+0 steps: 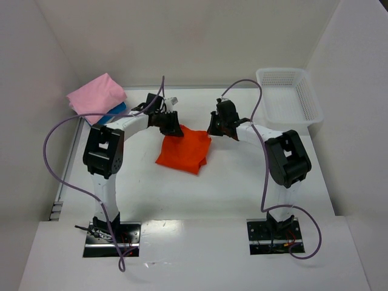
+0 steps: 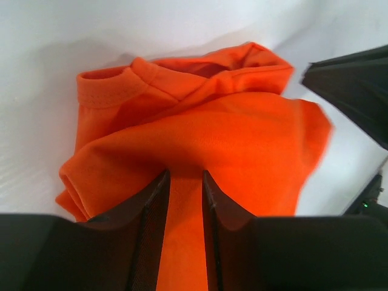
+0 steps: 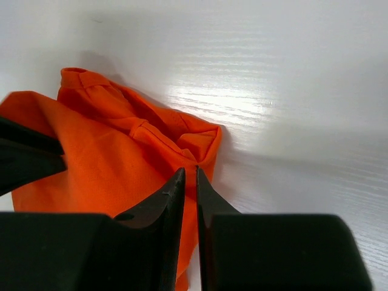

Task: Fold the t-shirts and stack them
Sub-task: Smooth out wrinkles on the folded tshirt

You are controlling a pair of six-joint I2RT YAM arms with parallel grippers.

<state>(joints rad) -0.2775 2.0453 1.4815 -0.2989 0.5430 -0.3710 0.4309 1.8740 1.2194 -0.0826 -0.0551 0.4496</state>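
Top external view. Operator: state the position of the orange t-shirt [image 1: 183, 148].

Technician: It lies crumpled on the desk [image 1: 182, 194], between the two arms. The pink t-shirt [image 1: 97, 94] sits folded at the far left corner, on top of the blue t-shirt [image 1: 116, 110]. Both are well apart from the orange one. A white mesh basket [image 1: 285, 71] stands at the far right.

Operator: State the condition of the left fingers [image 1: 172, 130].

Technician: Refer to the left wrist view. They are part open, and a fold of orange cloth shows through the gap. They are over the shirt at its far left corner. The ribbed collar shows beyond them.

Operator: State the condition of the right fingers [image 1: 213, 128].

Technician: Refer to the right wrist view. They are drawn almost together, with a thin strip of orange cloth between them. They grip the shirt at its far right corner.
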